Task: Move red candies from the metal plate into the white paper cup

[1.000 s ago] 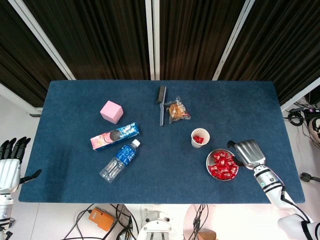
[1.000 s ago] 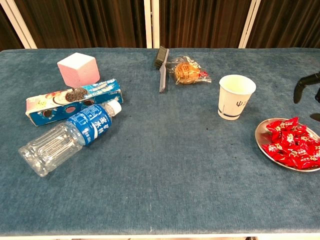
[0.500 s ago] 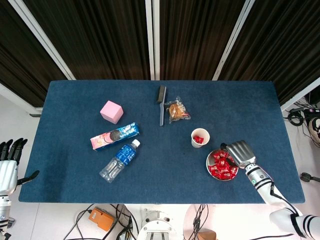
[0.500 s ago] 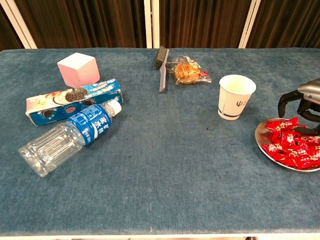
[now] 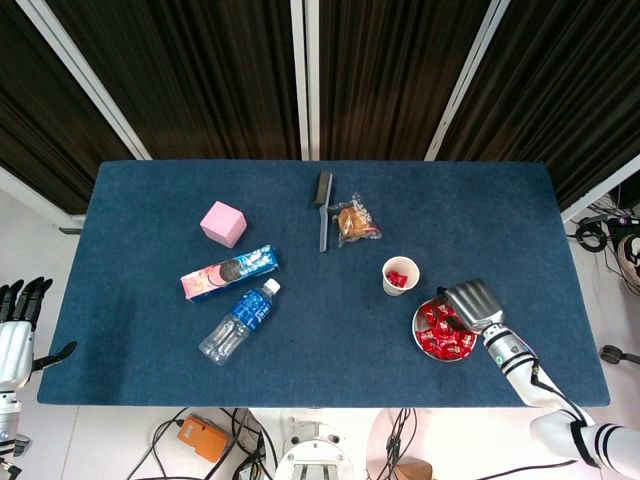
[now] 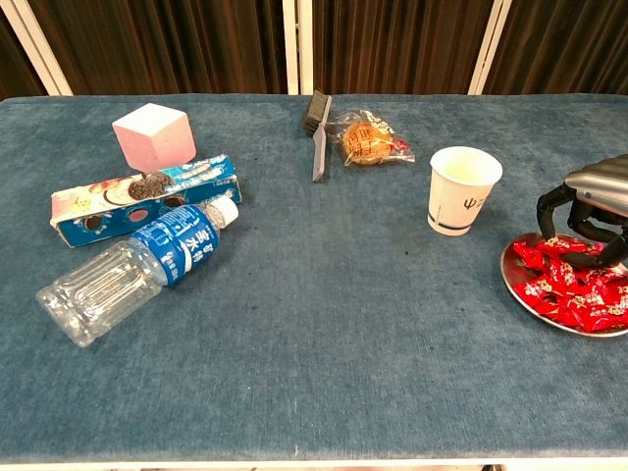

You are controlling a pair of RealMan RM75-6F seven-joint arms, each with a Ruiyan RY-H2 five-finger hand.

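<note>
The metal plate (image 5: pixel 417 325) (image 6: pixel 514 281) lies near the table's front right and carries a heap of red candies (image 5: pixel 445 335) (image 6: pixel 574 285). My right hand (image 5: pixel 470 303) (image 6: pixel 587 204) hangs over the plate's far side. Its fingers (image 6: pixel 549 211) curve down and apart, with the tips touching the top of the heap, and no candy is lifted. The white paper cup (image 5: pixel 400 275) (image 6: pixel 464 189) stands upright just left of the plate, with red candy showing inside in the head view. My left hand (image 5: pixel 15 330) is off the table's left edge, fingers straight, holding nothing.
A pink cube (image 5: pixel 223 223), a cookie box (image 5: pixel 229 272) and a lying water bottle (image 5: pixel 238 320) occupy the left half. A dark brush (image 5: pixel 322 210) and a bagged pastry (image 5: pixel 355 222) lie at the back centre, beyond the cup.
My right hand has moved left from beside the plate to over it and dropped, so its fingers now reach the candies. My left hand has stayed almost still at the table's edge.
</note>
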